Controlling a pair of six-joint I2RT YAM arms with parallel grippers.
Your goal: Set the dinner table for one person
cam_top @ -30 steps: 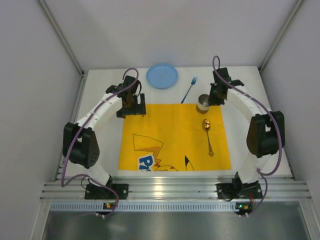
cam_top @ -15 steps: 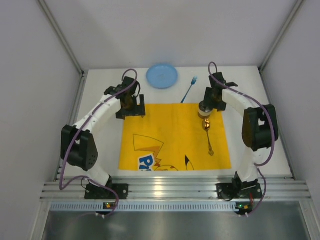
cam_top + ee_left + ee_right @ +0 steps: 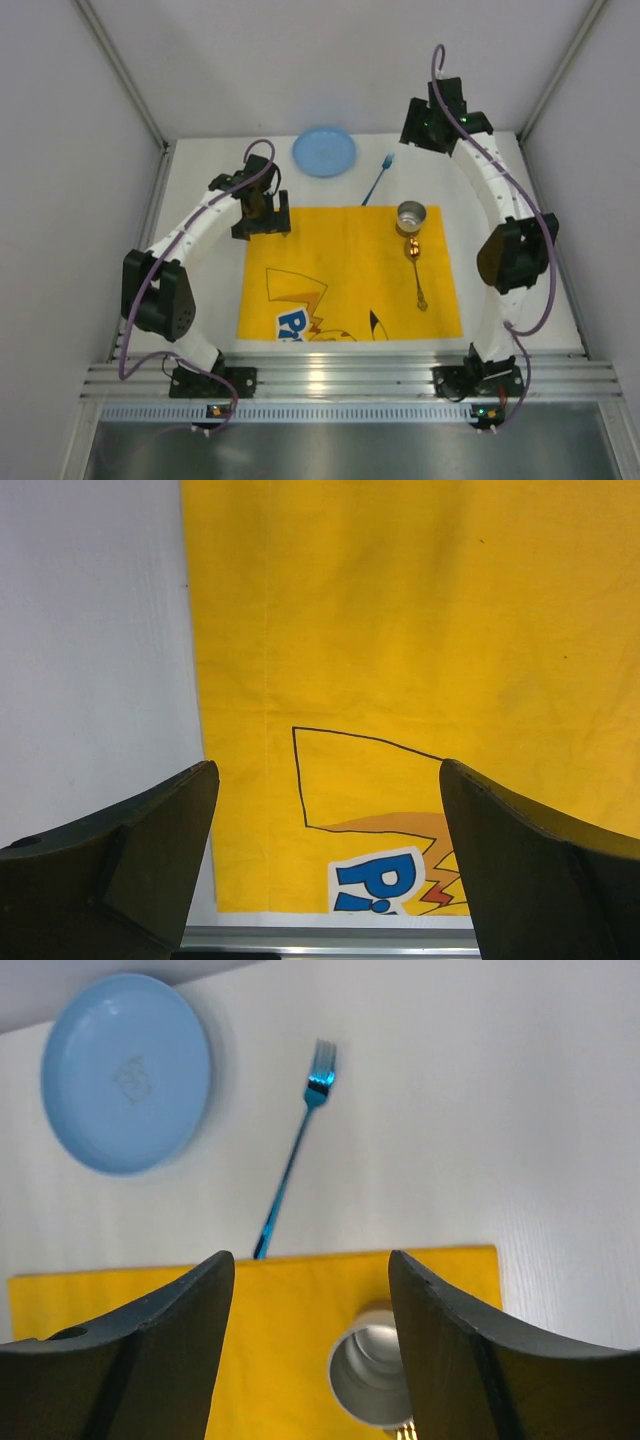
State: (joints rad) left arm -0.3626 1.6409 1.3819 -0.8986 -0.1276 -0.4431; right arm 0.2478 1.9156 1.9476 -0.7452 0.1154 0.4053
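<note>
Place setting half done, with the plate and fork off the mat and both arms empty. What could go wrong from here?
1. The cup stands right by the bowl of the spoon; shifting either could knock the other, perhaps tipping the cup.
2. The fork has its handle tip at the far edge of the placemat, so a pinch there might snag cloth.
3. The open left gripper hangs over the placemat's left edge; catching it would drag cup and spoon.

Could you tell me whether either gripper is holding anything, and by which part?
Nothing is held: the left gripper and right gripper are both open and empty.
</note>
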